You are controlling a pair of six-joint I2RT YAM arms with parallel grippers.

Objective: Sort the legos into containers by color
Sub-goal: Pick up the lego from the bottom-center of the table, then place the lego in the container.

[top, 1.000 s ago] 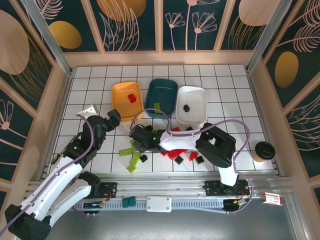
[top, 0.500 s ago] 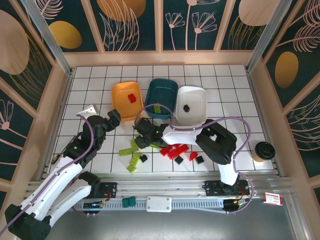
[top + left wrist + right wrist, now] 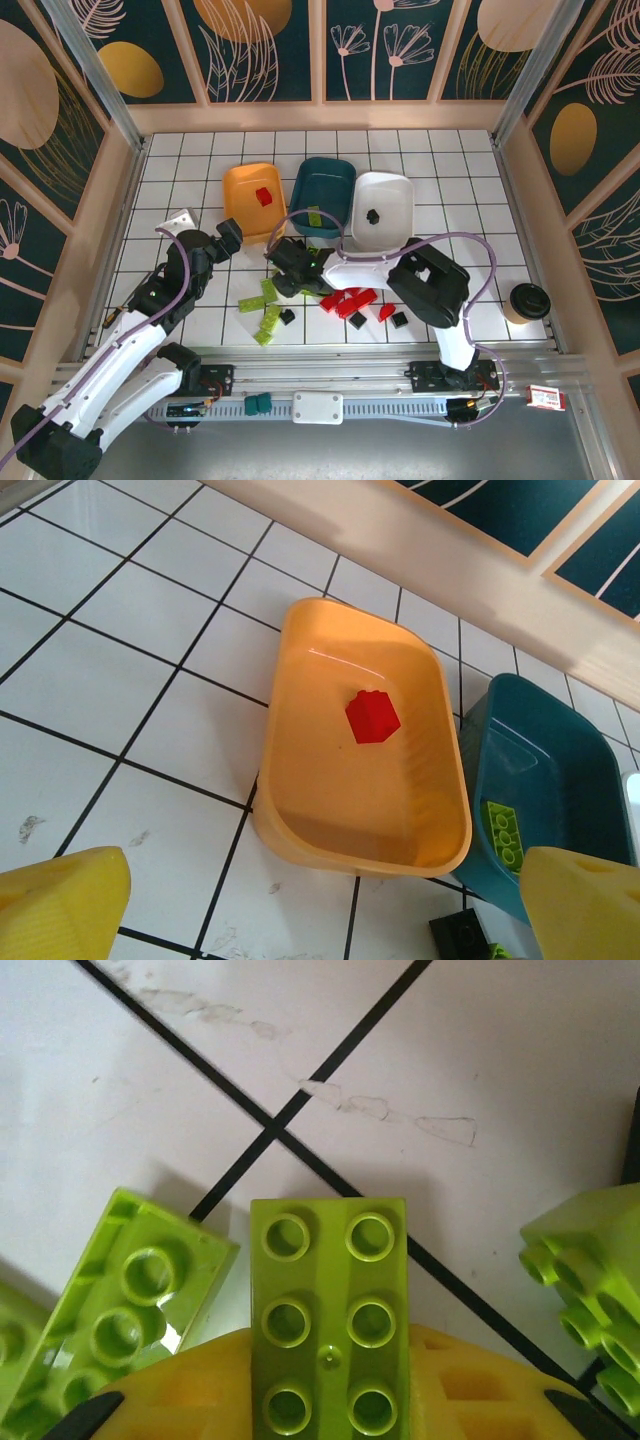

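Sorting barely started.
One lego each in orange tub (image 3: pixel 240 207), teal tub (image 3: pixel 326 178), white tub (image 3: pixel 390 192); most lie on table (image 3: pixel 455 160). Left pincer (image 3: pixel 229 238) wide, empty; right pincer (image 3: pixel 286 272) pinches lime brick (image 3: pixel 328 1320).

I've got a lime six-stud brick (image 3: pixel 328 1310) studs-up, overlapping my yellow jaws; tilted lime brick (image 3: pixel 130 1310) just beside it, third lime brick (image 3: pixel 590 1270) opposite, tiled counter (image 3: pixel 500 1080) underneath.
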